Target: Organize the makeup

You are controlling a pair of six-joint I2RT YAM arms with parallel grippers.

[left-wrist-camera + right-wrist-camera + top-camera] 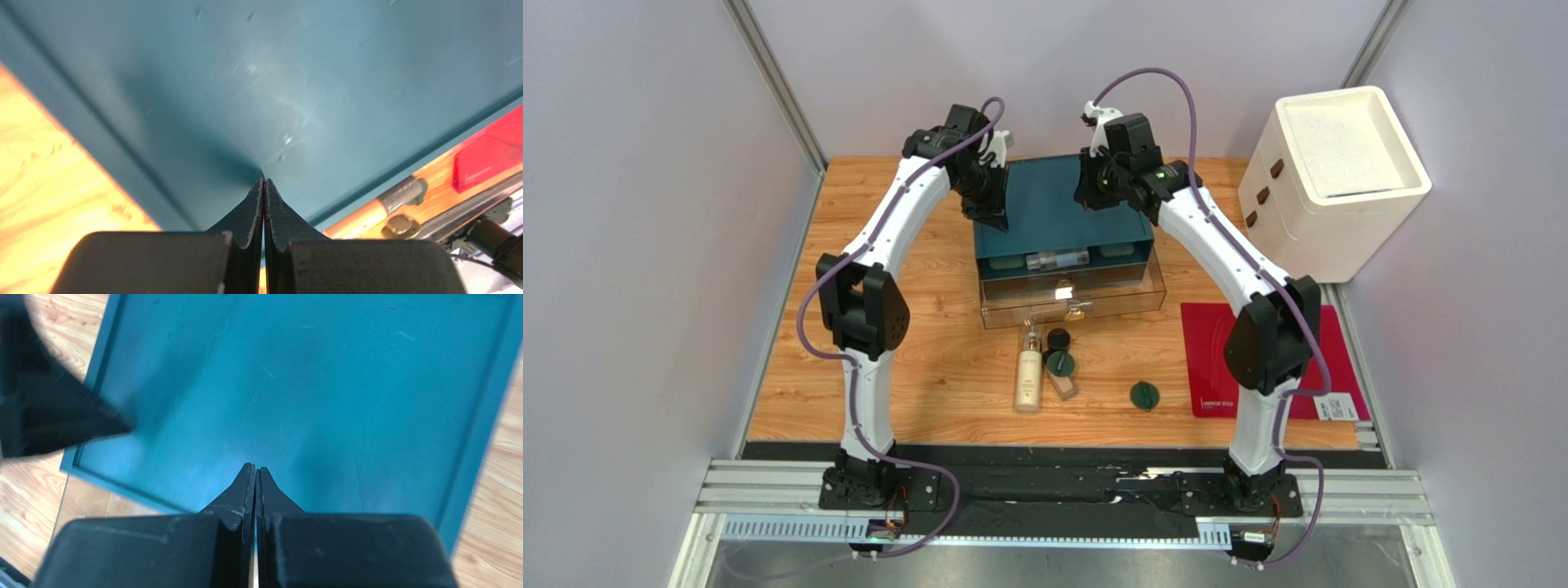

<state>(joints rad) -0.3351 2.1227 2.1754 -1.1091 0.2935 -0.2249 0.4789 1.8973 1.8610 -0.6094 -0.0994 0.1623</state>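
Left claw [264, 181] is pinched fully closed with nothing in it, tips right over the top of the teal box [1063, 202]. Right claw [255, 470] is the same: closed, empty, over that lid. The box's clear bottom drawer [1014, 306] is pulled out. The makeup sits on the tabletop [891, 380] just in front: bottle [1027, 374], black jar [1058, 339], one green disc [1060, 363] beside them, and another disc [1145, 395] nearer the red mat [1210, 343].

A: What surrounds the wooden table [891, 380]?
B: Plain pale grey walls [646, 184], evenly lit. A white cabinet [1339, 184] with brown handles stands well right of the right gripper [1087, 192], on the table's back right corner.
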